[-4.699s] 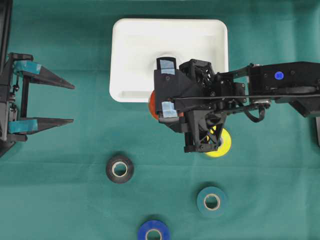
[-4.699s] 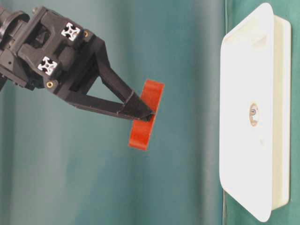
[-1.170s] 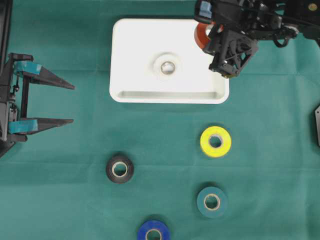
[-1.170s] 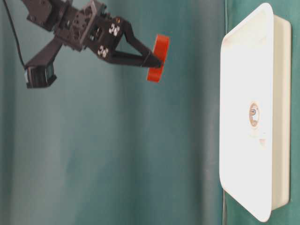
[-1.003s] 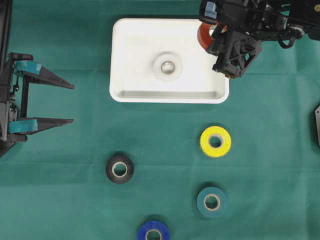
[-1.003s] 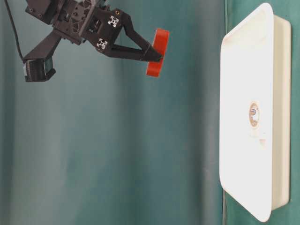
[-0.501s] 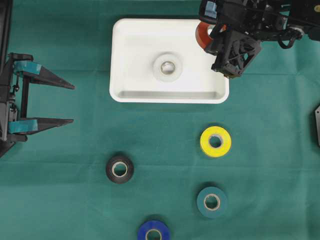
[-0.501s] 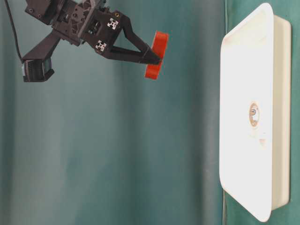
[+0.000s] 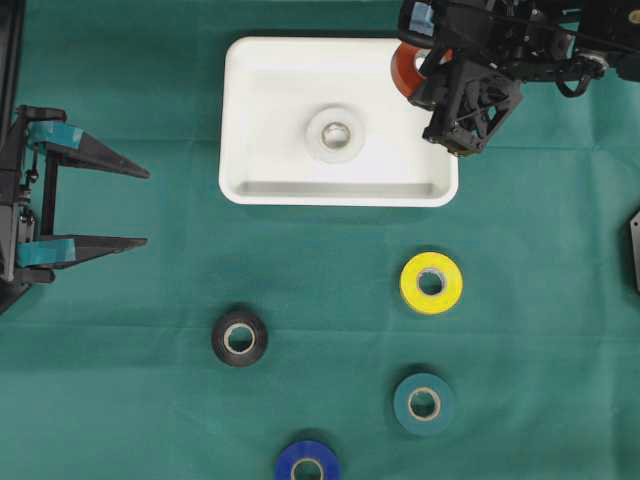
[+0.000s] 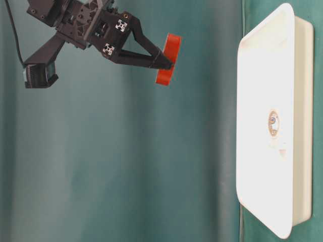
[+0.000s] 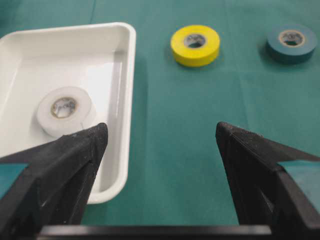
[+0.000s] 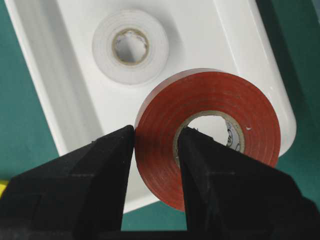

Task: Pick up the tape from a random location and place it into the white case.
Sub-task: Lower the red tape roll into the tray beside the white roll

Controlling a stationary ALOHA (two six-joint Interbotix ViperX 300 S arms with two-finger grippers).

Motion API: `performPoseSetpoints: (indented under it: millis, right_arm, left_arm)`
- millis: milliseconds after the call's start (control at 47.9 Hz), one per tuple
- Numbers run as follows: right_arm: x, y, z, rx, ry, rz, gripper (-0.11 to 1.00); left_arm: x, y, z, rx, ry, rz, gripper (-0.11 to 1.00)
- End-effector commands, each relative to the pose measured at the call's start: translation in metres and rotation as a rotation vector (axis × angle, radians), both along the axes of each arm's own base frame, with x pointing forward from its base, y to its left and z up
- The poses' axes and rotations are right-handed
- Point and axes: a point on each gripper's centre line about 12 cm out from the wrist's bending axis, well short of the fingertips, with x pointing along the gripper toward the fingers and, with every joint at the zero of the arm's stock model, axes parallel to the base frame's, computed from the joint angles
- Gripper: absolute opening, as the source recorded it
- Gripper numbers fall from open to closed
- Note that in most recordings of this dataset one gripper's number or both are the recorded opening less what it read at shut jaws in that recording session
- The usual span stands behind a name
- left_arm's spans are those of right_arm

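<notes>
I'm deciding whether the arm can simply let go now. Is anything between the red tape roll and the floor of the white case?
Nothing visible. The right gripper holds the red tape roll above the white case near its corner. The white roll already inside lies off to one side, at the tray's middle.

You are seeing red tape (image 12: 210,135), a white case (image 9: 270,90), white tape (image 9: 335,134), green cloth (image 9: 150,400).

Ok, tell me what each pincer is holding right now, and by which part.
The right pincer holds the red tape roll by its wall, one finger through the core and one on the outer face, above the white case. The left pincer is open and holds nothing.
</notes>
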Motion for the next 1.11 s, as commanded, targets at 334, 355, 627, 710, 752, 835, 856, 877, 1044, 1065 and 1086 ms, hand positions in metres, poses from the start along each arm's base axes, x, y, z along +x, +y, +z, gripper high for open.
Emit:
performPoseSetpoints:
  millis: [334,355,627,710,752,835,856,877,1044,1065,1086]
  right_arm:
    - [-0.001,0.000,0.012,-0.013,-0.036,-0.001,0.31]
    - [-0.001,0.000,0.012,-0.012,-0.037,-0.002,0.31]
    - [0.001,-0.001,0.009,-0.010,-0.031,-0.002,0.31]
    - [0.002,-0.001,0.005,-0.006,-0.019,-0.002,0.31]
    - [0.003,-0.001,0.002,-0.004,-0.015,-0.002,0.31]
    - [0.006,-0.003,-0.005,-0.002,-0.009,-0.001,0.31]
    - [0.007,-0.003,-0.007,-0.002,-0.009,-0.001,0.31]
    - [0.008,-0.003,-0.010,0.001,-0.005,-0.001,0.31]
    - [0.014,-0.005,-0.031,0.010,0.014,0.001,0.31]
    - [0.015,-0.005,-0.034,0.013,0.017,0.001,0.31]
    - [0.016,-0.005,-0.037,0.014,0.020,0.001,0.31]
  left_arm:
    - [0.002,0.000,0.006,-0.004,-0.020,0.001,0.86]
    - [0.002,0.000,0.006,-0.004,-0.020,0.001,0.86]
    - [0.002,0.000,0.006,-0.004,-0.019,0.001,0.86]
    - [0.002,0.000,0.006,-0.004,-0.019,0.001,0.86]
    - [0.002,0.000,0.006,-0.004,-0.019,0.001,0.86]
    - [0.002,0.000,0.006,-0.004,-0.019,0.001,0.86]
    - [0.002,0.000,0.006,-0.004,-0.017,0.001,0.86]
    - [0.002,0.000,0.006,-0.004,-0.019,0.001,0.86]
    - [0.002,0.000,0.006,-0.003,-0.017,0.001,0.86]
    - [0.002,0.000,0.006,-0.004,-0.019,0.001,0.86]
    - [0.002,0.000,0.006,-0.004,-0.017,0.001,0.86]
